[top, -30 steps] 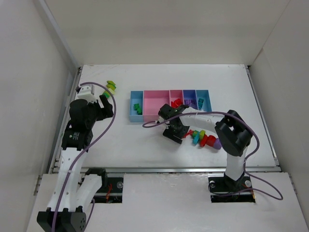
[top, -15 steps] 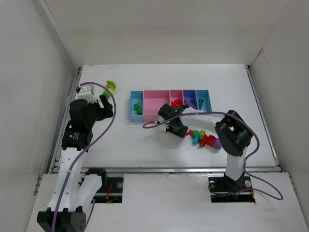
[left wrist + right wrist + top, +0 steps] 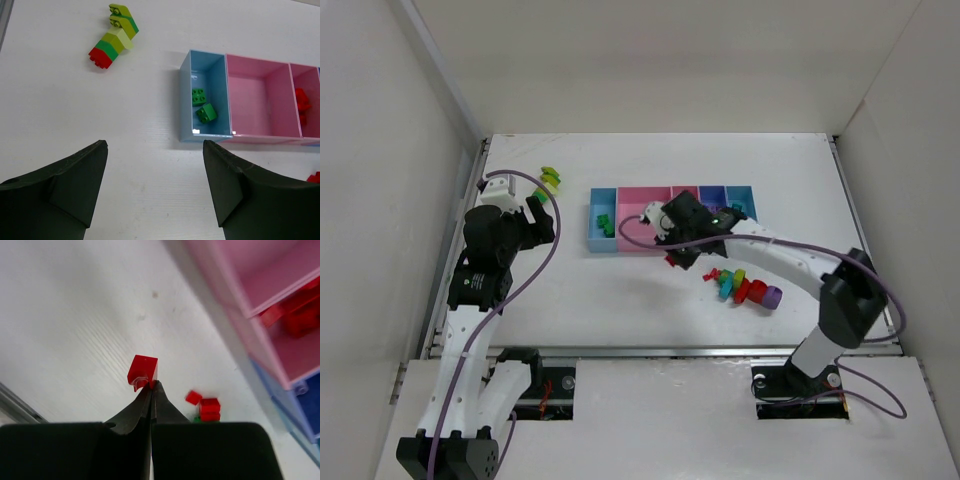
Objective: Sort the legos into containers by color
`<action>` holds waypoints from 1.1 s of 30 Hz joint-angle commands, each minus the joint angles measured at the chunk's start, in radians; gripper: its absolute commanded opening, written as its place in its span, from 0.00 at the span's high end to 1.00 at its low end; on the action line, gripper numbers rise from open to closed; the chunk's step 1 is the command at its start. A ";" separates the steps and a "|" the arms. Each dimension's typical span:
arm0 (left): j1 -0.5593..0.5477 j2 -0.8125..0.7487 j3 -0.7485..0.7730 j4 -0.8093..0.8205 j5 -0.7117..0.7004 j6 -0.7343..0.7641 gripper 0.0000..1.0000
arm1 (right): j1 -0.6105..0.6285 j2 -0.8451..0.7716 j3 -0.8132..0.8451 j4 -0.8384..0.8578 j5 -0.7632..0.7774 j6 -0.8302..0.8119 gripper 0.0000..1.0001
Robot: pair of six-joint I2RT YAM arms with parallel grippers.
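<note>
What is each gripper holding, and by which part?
The right gripper pinches a red brick by one edge, at the very tips of its fingers. The left gripper is open and holds nothing.

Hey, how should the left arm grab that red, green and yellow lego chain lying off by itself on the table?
Come straight down with the open left claw and pinch the chain across its narrow width, at the green band just past the red end. It lies on its side, running diagonally, so turn the claw to close on the two long flat sides.
</note>
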 commanded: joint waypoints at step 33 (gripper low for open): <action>0.006 -0.015 -0.009 0.044 0.018 -0.019 0.26 | -0.330 -0.135 0.014 0.156 0.086 0.471 0.42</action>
